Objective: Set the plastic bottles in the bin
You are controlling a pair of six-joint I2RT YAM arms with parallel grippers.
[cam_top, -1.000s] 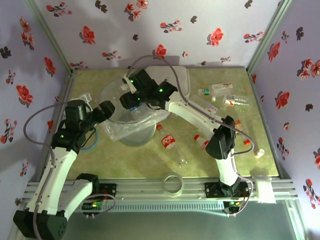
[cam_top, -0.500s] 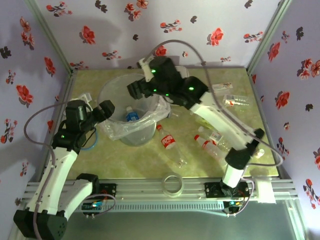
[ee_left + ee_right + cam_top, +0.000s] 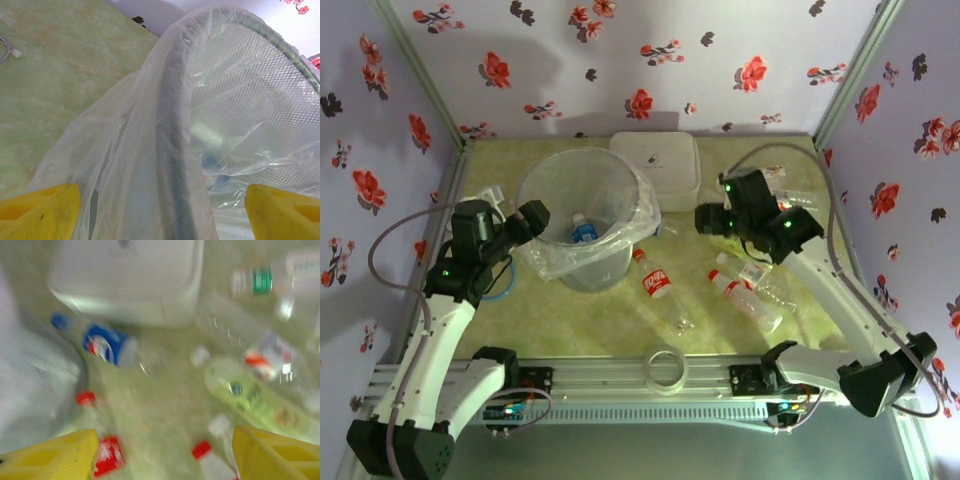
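Swung away from the bin [image 3: 585, 272], the right hand [image 3: 705, 222] now hangs over the table [image 3: 550, 320] at the bin's 3 o'clock, above loose plastic bottles [image 3: 748, 300]. A blue-labelled bottle [image 3: 582, 232] lies inside the bin. The right hand's fingers stand apart and, through the wrist view's blur, seem to hold nothing. The left hand [image 3: 532, 215] sits at the bin's 9 o'clock, fingers apart astride the bagged rim. A red-labelled bottle [image 3: 657, 284] lies at the bin's 4 o'clock.

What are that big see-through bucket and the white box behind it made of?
The bin looks like clear rigid plastic with a fine mesh pattern, lined with a thin, glossy, crinkled film bag. The white box seems smooth opaque plastic, slightly shiny.
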